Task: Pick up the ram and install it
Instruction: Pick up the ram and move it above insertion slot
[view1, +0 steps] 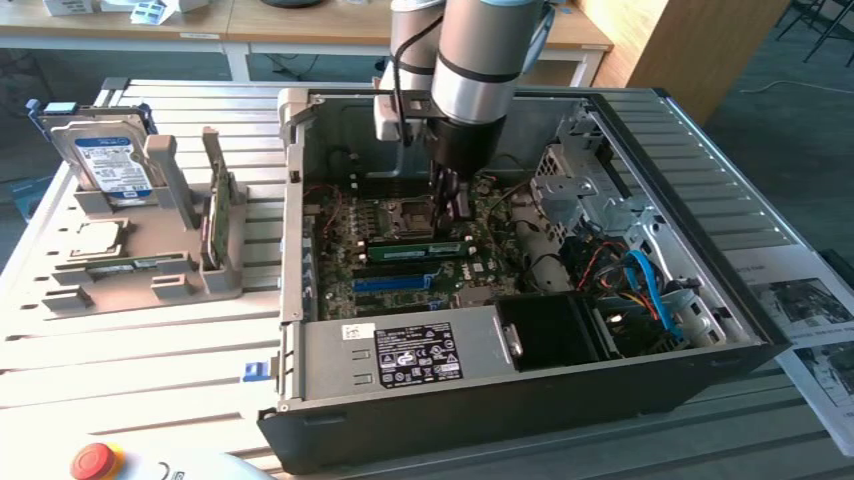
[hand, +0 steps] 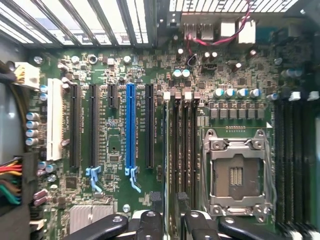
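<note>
The ram (view1: 411, 249), a narrow green stick, stands on edge in a memory slot on the motherboard, just in front of the empty CPU socket (view1: 404, 213). My gripper (view1: 451, 222) reaches down into the open computer case (view1: 747, 330) and meets the stick at the end toward the exterior view's right. In the wrist view the ram (hand: 170, 150) shows edge-on as a thin dark strip along the slots. My gripper (hand: 170, 222) has a finger close on each side of that strip, with the jaws open.
A grey holder (view1: 160, 280) left of the case carries a hard drive (view1: 110, 160), a silvery CPU chip (view1: 91, 238) and other green sticks (view1: 214, 215). Cables and a drive cage (view1: 587, 190) crowd the case's right side. A blue expansion slot (hand: 130, 125) runs beside the memory slots.
</note>
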